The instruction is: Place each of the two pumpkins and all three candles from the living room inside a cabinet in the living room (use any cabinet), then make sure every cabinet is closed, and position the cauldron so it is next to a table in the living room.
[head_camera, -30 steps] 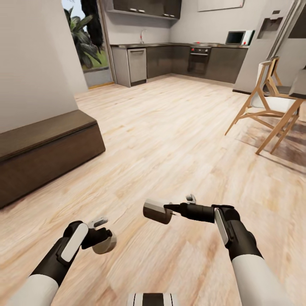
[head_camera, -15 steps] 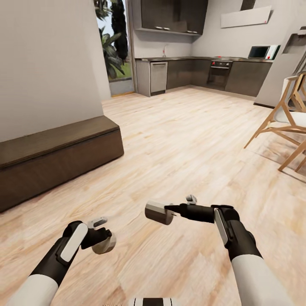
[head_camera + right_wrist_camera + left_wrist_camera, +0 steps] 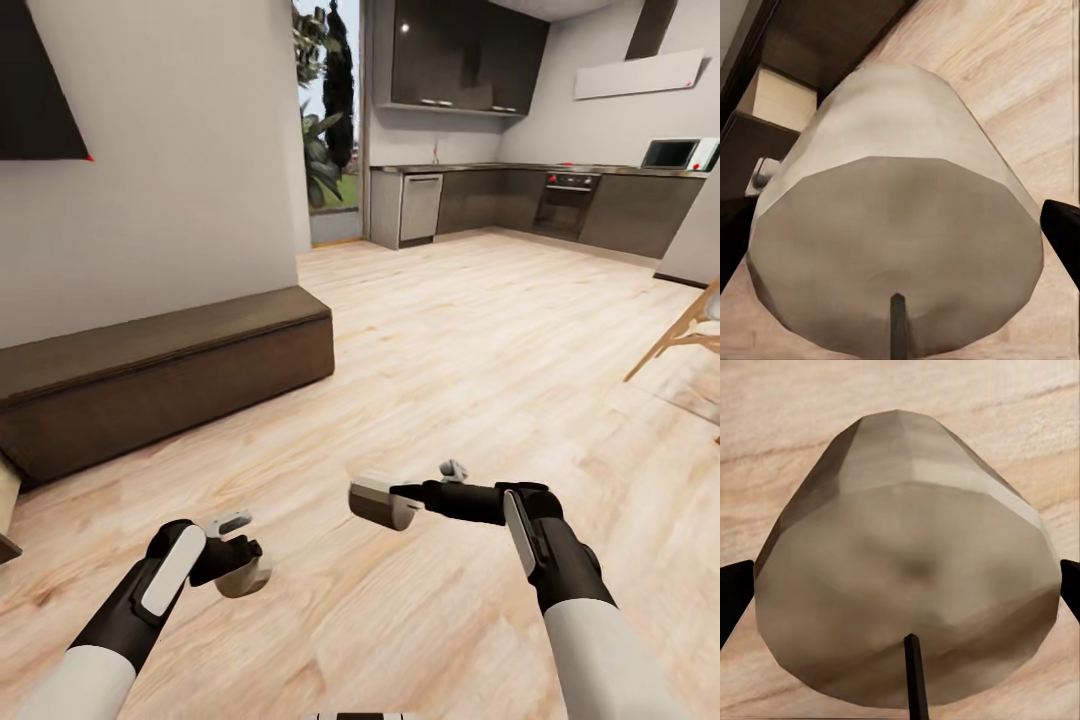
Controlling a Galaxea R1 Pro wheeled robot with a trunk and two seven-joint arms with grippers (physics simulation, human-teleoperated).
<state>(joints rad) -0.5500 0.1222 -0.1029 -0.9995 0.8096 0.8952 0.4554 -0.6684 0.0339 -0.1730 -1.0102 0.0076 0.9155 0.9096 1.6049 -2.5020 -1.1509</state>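
My left gripper (image 3: 243, 570) is shut on a cream-beige candle (image 3: 248, 578) low over the wooden floor; in the left wrist view that candle (image 3: 907, 585) sits between the dark fingertips (image 3: 733, 594). Further forward, the right gripper (image 3: 388, 500) is shut on a second candle (image 3: 376, 502), which looms large in the right wrist view as candle (image 3: 896, 225). The long dark-brown cabinet (image 3: 170, 370) runs along the wall to my left. One of its pull-out fronts stands open, showing a pale beige inside (image 3: 784, 97). The pumpkins, the cauldron and the table are out of view.
Grey kitchen cupboards (image 3: 600, 205) line the far wall, with a glass door and plants (image 3: 325, 150) beside them. A wooden chair leg (image 3: 680, 340) juts in at the right edge. A dark screen (image 3: 40, 90) hangs on the wall above the cabinet.
The camera has turned left, so the cabinet and kitchen have slid right in the picture. Both arms keep their pose, each still holding its candle.
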